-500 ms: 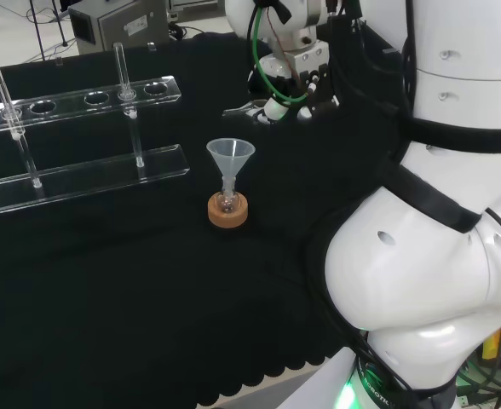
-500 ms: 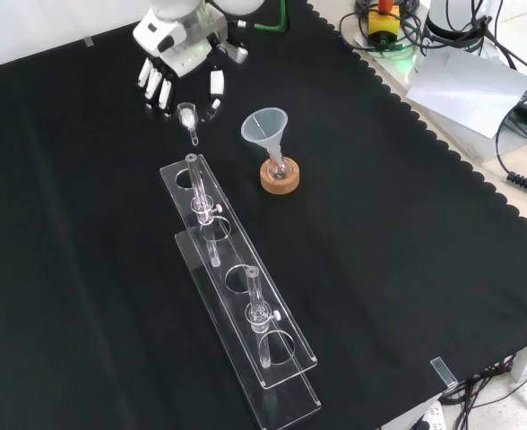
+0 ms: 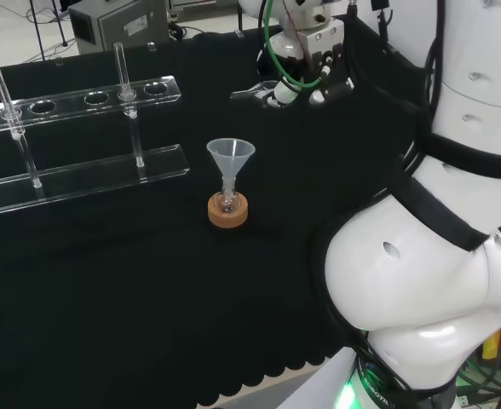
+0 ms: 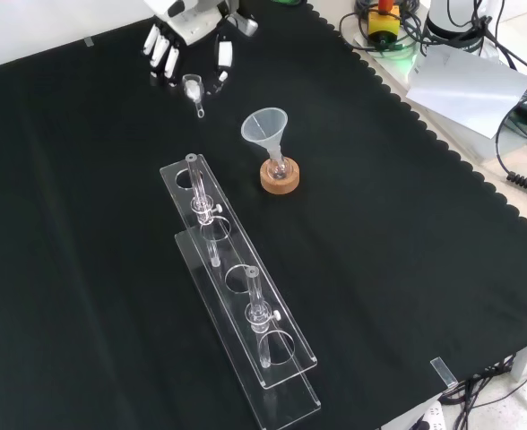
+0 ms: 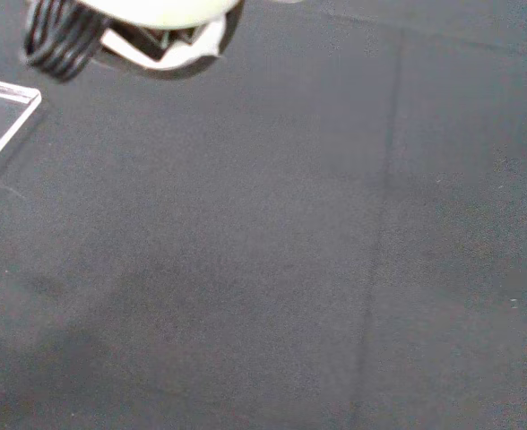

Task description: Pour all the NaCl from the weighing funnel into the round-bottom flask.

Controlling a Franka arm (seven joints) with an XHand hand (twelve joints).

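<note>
The hand [image 4: 185, 38] hangs at the top of the front view, fingers and thumb curled round a small clear weighing funnel [image 4: 193, 90] that sticks out below it. In the head view the hand [image 3: 308, 66] is at the far side of the cloth, with the weighing funnel [image 3: 252, 92] pointing left. What the weighing funnel holds cannot be made out. The round-bottom flask [image 4: 279, 166] stands on a cork ring [image 4: 280, 182] with a clear plastic funnel [image 4: 264, 125] in its neck, down and to the right of the hand. In the head view the flask [image 3: 227, 202] is nearer than the hand.
A clear acrylic rack [image 4: 237, 305] with two glass tubes runs from mid-cloth toward the front view's lower edge; in the head view the rack [image 3: 80, 175] lies at the left. The wrist view has black cloth, a rack corner [image 5: 4, 116] and a blurred hand part [image 5: 147, 27].
The hand has lifted with the weighing funnel, moving toward the top of the front view and up and right in the head view. Flask and rack have not moved.
</note>
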